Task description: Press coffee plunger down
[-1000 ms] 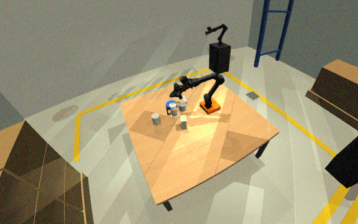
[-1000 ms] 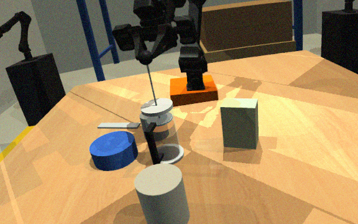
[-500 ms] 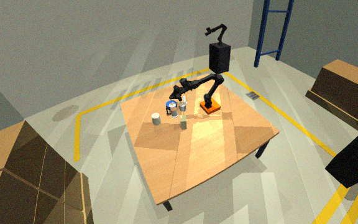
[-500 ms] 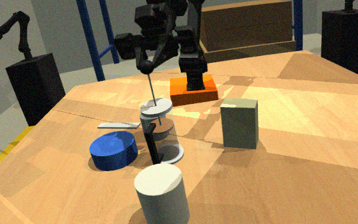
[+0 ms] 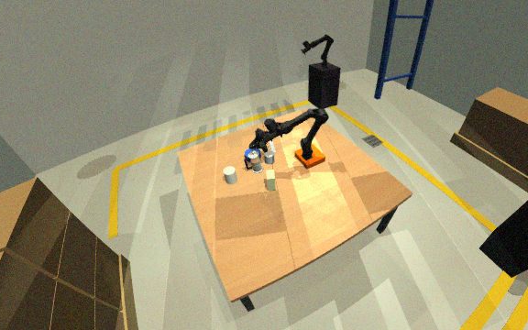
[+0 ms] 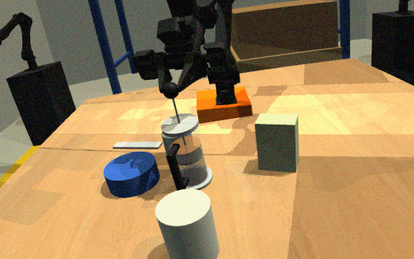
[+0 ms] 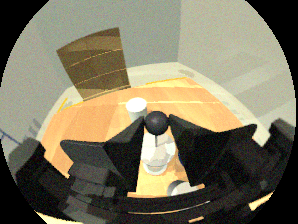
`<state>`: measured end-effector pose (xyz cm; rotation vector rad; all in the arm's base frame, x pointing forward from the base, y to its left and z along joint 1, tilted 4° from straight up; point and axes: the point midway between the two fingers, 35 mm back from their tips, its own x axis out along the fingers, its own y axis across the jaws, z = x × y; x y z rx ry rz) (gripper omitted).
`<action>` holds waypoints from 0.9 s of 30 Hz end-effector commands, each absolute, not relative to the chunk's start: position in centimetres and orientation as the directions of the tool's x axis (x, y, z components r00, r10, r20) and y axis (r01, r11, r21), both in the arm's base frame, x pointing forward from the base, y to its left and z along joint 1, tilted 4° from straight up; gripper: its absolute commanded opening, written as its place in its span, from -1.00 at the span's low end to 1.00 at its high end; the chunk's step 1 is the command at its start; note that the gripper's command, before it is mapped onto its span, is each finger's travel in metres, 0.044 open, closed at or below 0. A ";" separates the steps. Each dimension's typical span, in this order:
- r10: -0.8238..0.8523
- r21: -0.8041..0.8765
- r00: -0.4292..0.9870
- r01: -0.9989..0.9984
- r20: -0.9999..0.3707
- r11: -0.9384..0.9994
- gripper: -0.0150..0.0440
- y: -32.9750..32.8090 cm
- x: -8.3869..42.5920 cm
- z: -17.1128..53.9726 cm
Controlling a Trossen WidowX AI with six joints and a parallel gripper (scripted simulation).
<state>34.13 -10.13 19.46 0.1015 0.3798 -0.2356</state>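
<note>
In the top view the pincer [image 5: 259,146] and coffee press [image 5: 255,161] are too small to resolve. The wrist view's dark fingers hide most of the table [image 7: 100,112].

Blue puck [image 6: 131,173], white cylinder [image 6: 187,224], green block [image 6: 277,142], flat strip [image 6: 137,144] on table [image 6: 354,180]

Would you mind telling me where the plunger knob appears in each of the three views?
Top: the knob is hidden under the gripper, left of the orange base.
Exterior: knob upper centre, clamped between the fingers, above the press lid.
Wrist: knob dead centre, between the fingers.
Shared landmark: the white cylinder.
</note>
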 end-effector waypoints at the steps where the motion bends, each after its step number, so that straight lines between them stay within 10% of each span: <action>1: -0.195 0.066 0.866 0.253 -0.460 0.965 -0.07 -9.9 33.8 15.9; 27: -0.195 0.066 0.867 0.252 -0.459 0.965 -0.07 -10.2 35.2 15.9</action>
